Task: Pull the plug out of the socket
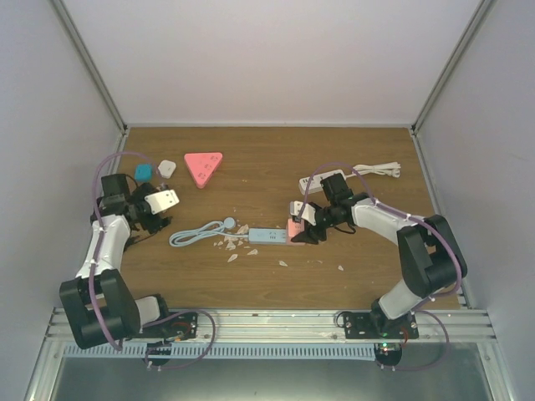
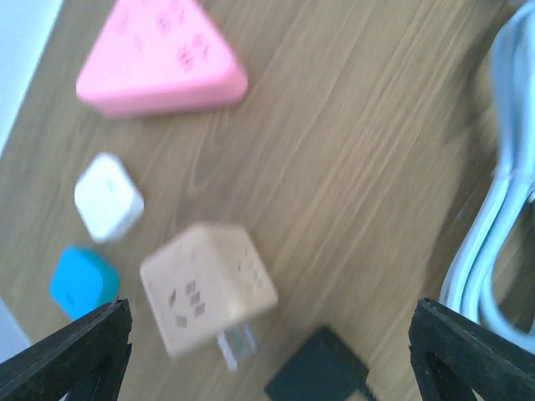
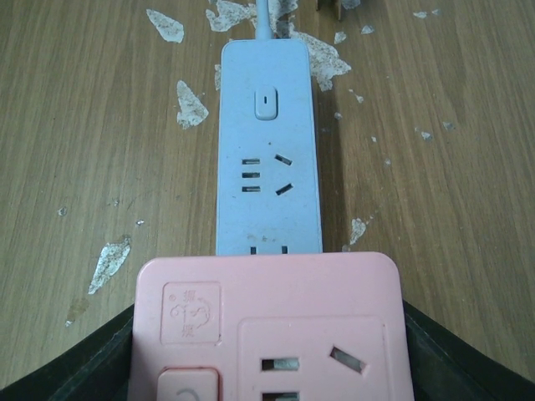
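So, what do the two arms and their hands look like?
Both the left arm and the right arm have white links between bulky black joints, with a thin purple cable looping along each. The left hand and right hand are black, with blocky black fingers. No markings are readable.

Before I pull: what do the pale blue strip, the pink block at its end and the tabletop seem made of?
Pale blue strip: likely moulded plastic, smooth and matte, rounded edges. Pink block: probably the same plastic, faint sheen, embossed logo. Tabletop: wood or wood-look laminate, going by the grain; white flakes lie on it.
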### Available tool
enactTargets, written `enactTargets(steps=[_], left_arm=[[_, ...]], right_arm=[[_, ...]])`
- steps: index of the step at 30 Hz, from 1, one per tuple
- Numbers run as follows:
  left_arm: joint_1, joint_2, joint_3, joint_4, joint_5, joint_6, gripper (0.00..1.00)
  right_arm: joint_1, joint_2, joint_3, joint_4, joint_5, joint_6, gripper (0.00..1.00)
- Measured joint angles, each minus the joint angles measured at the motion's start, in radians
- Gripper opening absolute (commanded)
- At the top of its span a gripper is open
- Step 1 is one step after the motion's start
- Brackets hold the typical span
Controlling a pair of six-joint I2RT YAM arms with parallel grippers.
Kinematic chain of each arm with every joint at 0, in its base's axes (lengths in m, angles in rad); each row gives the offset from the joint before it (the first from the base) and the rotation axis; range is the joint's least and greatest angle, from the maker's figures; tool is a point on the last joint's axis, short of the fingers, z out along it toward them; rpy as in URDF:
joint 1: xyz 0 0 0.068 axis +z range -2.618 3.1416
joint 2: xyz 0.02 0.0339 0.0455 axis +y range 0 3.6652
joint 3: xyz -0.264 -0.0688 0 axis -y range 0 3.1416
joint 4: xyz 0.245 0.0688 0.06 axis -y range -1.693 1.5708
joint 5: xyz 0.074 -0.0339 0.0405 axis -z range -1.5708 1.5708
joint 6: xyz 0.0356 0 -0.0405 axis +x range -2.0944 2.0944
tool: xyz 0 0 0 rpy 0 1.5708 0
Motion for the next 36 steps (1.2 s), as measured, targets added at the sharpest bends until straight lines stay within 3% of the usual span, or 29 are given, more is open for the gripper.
enactTargets(steps=[4,7,17,25,36], left_arm=[[-0.104,0.000,0.053,-0.051,0.056,-0.037,0.93],[-0.214,0.008,0.076,-0.071,0.083,-0.084,0.94],[-0.522,0.109,0.101,-0.050,0.192,-0.271,0.99],[-0.798,0.311,0.201,0.050,0.279,-0.424,0.99],[-0.924,0.528,0.362,0.103,0.332,-0.491,0.99]], right_arm=[[-0.002,-0.016,0.000,-0.033,0.015,0.002,0.91],[-0.004,-0.026,0.004,-0.059,0.017,0.001,0.99],[-0.023,-0.081,0.011,-0.113,-0.013,-0.013,1.00],[-0.137,-0.101,-0.016,-0.176,-0.023,-0.102,0.84],[-0.165,-0.089,-0.045,-0.201,-0.011,-0.164,0.68]])
